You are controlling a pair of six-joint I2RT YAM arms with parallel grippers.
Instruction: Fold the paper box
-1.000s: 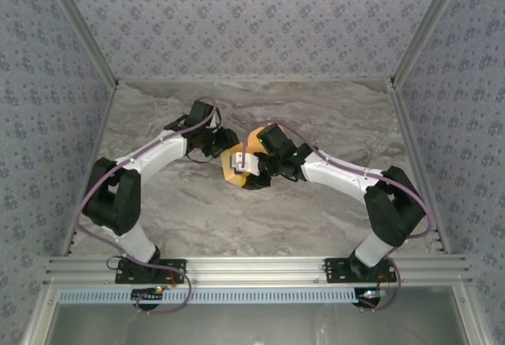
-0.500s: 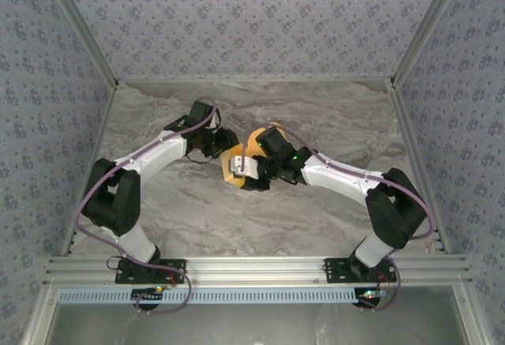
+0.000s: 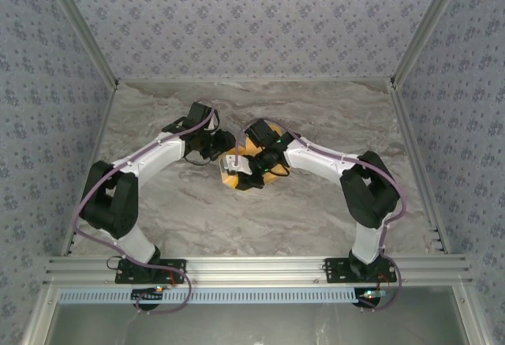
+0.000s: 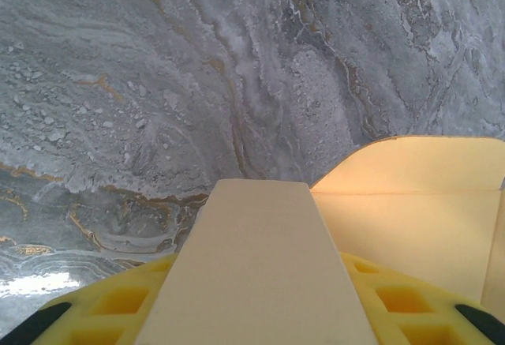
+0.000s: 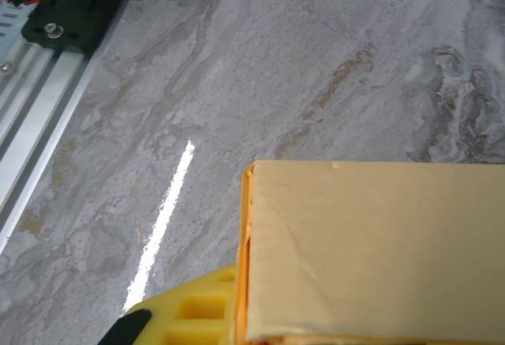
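Mid-fold, the left gripper (image 3: 222, 147) and right gripper (image 3: 239, 170) flanked the paper box (image 5: 371, 250), card lying across their fingers, grip impossible to confirm; next move likely needed careful flap pressing.

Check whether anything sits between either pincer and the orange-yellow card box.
Nothing visible does. In the top view the left pincer and the right pincer are both at the orange-yellow thin-card paper box, from opposite sides. Each wrist view shows card right up against that camera's own pincer, with the bare marble table beyond.
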